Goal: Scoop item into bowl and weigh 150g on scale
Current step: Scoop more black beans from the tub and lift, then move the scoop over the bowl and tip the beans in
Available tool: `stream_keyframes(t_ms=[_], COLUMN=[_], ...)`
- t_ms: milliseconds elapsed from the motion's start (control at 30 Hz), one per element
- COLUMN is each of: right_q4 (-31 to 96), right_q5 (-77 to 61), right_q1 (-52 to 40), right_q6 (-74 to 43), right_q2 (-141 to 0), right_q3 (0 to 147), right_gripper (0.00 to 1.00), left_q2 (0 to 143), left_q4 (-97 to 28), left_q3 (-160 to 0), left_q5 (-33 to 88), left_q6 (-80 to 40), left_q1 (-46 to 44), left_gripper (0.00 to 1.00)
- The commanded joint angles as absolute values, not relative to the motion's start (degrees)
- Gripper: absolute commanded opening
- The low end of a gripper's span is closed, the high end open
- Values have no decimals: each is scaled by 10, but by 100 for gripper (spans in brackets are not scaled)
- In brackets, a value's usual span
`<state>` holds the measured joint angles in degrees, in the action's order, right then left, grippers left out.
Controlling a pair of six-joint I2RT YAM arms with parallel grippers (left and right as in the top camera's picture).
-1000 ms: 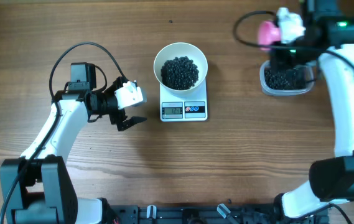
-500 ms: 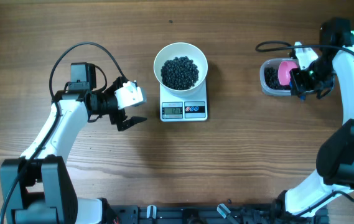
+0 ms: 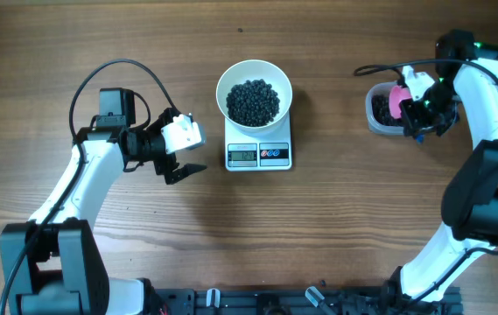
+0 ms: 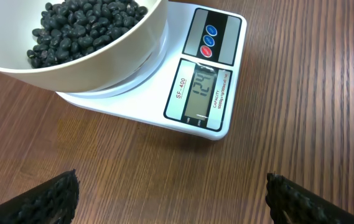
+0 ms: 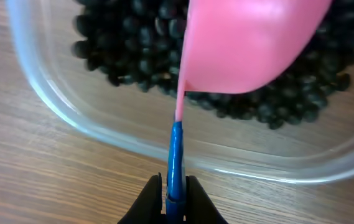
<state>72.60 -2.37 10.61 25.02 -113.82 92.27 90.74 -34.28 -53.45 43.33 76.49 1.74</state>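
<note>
Currently we are logging the following.

- Right end effector (image 5: 173, 194): pinching the blue handle (image 5: 175, 149) of the pink scoop (image 5: 251, 43), whose cup is hanging over the black beans (image 5: 121, 37) in the clear tub (image 5: 58, 106) at the desk's right side.
- Left end effector (image 4: 169, 200): standing spread wide, holding nothing and hovering near the scale (image 4: 201, 106).
- White bowl (image 3: 220, 92): sitting on the scale and carrying a bean heap (image 3: 253, 101).
- Display (image 4: 203, 93): seemingly reading 124, so we are judging that more beans are needed.
- Risks we are noting:
  - The thin handle twisting in the pinch and tipping beans onto the desk (image 3: 336, 219) in transit.
  - An overfull scoop overshooting the target.
  - The scoop's rim knocking the bowl off centre.
</note>
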Motion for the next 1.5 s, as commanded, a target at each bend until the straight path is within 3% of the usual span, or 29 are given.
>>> stream_keyframes(t_ms=[0,400,700,933,1200,1467], right_q4=[738,788,793,842,904,879], right_q5=[-55,-157,-280,-412,-494,-499], right_q1=[88,93,218,283,261,95], right_q6=[272,294,306,393,424,353], right_q2=[-1150,-1150,-1150,-1150,-1143,-1131], right_q3=[921,921,921,922,944,971], right_gripper=[4,4,4,4,4,4], left_q2=[896,896,896,896,896,896], left_q4=[-342,-342,-342,-342,-342,-342], left_q3=[-533,-533,-533,-533,-533,-533], left_q5=[434,434,434,434,434,434], left_q6=[776,776,776,776,776,776], left_q1=[20,20,20,20,20,20], left_gripper=[100,100,100,100,100,100])
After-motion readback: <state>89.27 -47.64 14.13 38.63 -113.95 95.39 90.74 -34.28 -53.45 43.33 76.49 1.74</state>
